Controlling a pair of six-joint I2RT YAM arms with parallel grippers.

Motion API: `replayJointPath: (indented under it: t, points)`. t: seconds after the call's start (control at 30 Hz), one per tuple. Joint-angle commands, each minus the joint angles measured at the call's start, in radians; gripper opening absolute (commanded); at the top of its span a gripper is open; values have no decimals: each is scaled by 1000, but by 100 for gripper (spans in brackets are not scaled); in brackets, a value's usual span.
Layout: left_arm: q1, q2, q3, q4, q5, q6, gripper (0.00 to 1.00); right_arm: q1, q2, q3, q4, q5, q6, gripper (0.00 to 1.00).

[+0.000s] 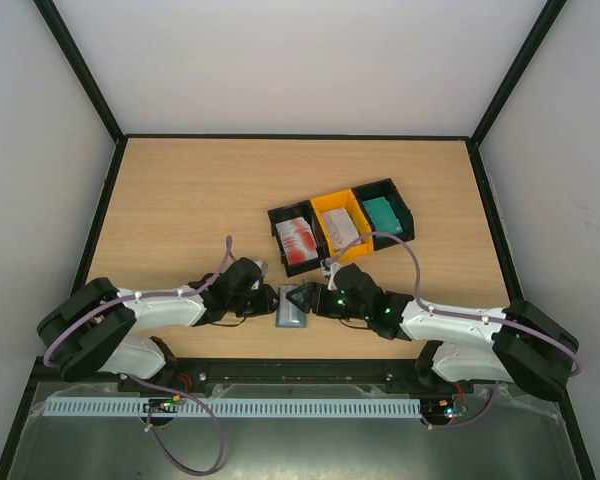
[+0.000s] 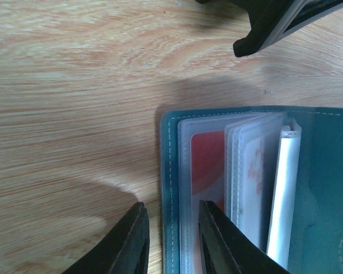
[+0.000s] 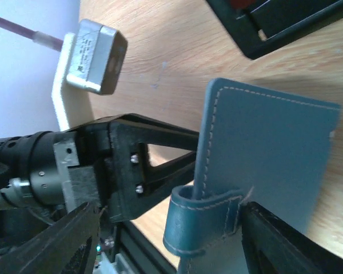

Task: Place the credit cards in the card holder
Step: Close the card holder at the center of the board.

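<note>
Card holder (image 1: 292,307) lies open on the worktop (image 1: 180,200), just nearer than the bins (image 1: 340,222). Left end effector (image 2: 171,240) straddles its cover edge; right end effector (image 3: 160,240), spread, lifts the other cover. Keep both steady, sleeves exposed.

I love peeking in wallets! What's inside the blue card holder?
The open card holder has clear plastic sleeves. One sleeve shows a red card; another shows a whitish card with red marks. Sleeves stacked behind are covered, so anything in them is hidden.

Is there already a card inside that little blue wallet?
Yes. A red card shows through a clear sleeve of the open card holder.
</note>
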Motion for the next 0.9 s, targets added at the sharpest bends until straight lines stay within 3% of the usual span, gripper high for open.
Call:
replayJointPath:
  t: [0.0,0.17,0.37,0.5,0.6,0.73,0.87]
  points:
    - [-6,37,-27,-93,28,12,27,4,34,9,127,-77,-12,68]
    - [-6,37,-26,-88,27,9,27,4,106,16,135,-79,-16,70]
    - [-7,-8,-28,-114,-8,-1,28,5,209,19,179,-68,-19,65]
    - [-5,-61,-25,-169,-41,-9,34,5,250,13,218,-80,-6,64]
    - [-1,-119,-23,-244,-94,-23,42,4,252,13,208,-73,-6,64]
    - [4,-238,-18,-336,-167,-49,41,4,240,27,169,-57,-17,64]
    - [7,-369,-56,-230,-86,-54,45,4,250,44,155,-59,-15,59]
